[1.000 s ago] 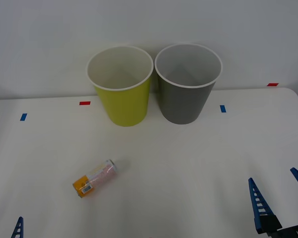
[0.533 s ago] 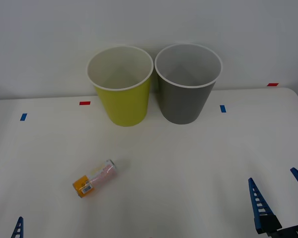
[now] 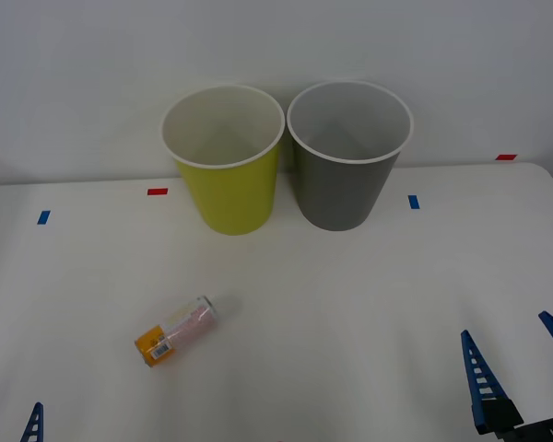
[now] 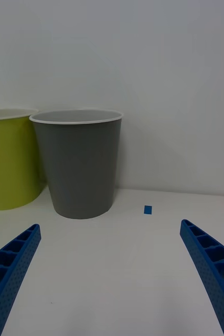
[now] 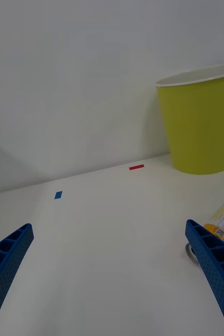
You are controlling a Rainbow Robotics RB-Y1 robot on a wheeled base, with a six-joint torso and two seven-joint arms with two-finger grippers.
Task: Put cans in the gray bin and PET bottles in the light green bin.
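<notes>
can [image 3: 176, 331] lay on its side, long axis diagonal, orange end nearest left gripper [image 5: 109, 273]; both grippers spread wide, empty; right gripper [image 4: 112, 273] farther off.

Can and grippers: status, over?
Left gripper and right gripper open, raised at table's near edge. Can lying on its side, nearer left arm. Gray bin upright at back; path unobstructed.

I see the slim drink can [image 3: 176, 331] lying on its side on the white table [image 3: 350, 304], well short of the light green bin [image 3: 225, 158] and gray bin [image 3: 347, 154], which stand side by side. Right gripper [image 3: 519, 370] is spread open at the near edge.
</notes>
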